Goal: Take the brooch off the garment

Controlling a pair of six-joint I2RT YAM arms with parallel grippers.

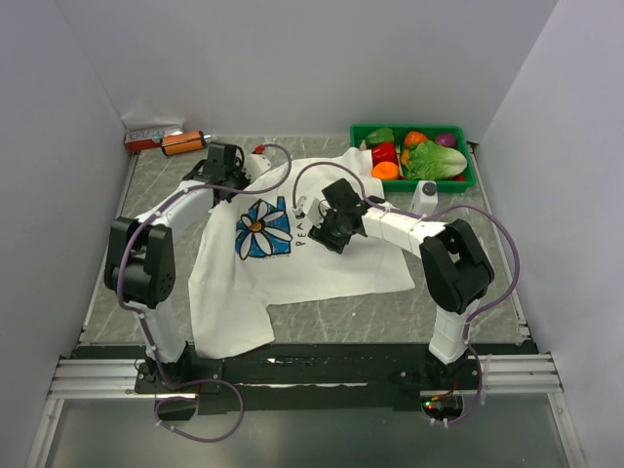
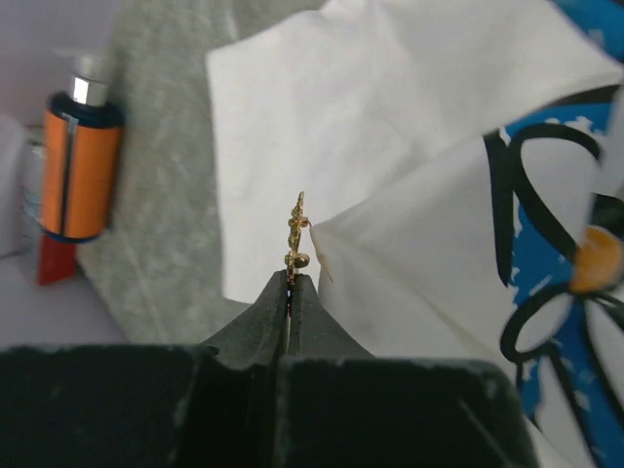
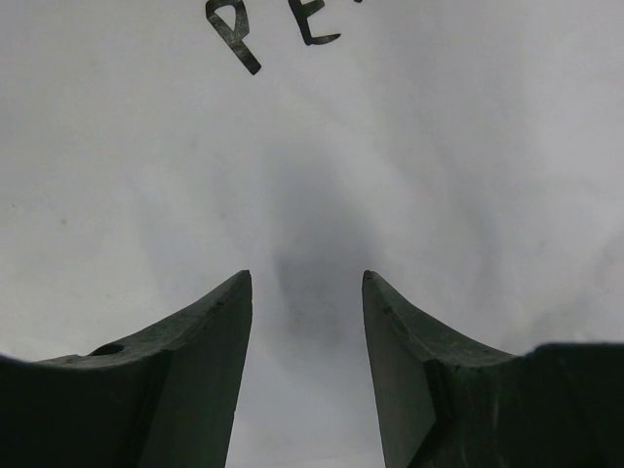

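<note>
Left gripper, jaws pressed together on the foot of the brooch, and the little gold pin stands up just past the tips. Right beside it the white shirt rises to a peak that touches the pin, so by the look of it the pin is not yet free of the cloth. This is the pull-out step. Over on the other side, the right gripper sits low over plain white cloth below the black letters, jaws spread, nothing between them. Whether it presses on the fabric I cannot tell. Next move, I'd say: the right one holds the shirt down on the table while the left draws the pin away along its own line, gently, so the cloth slips off rather than tears.
</note>
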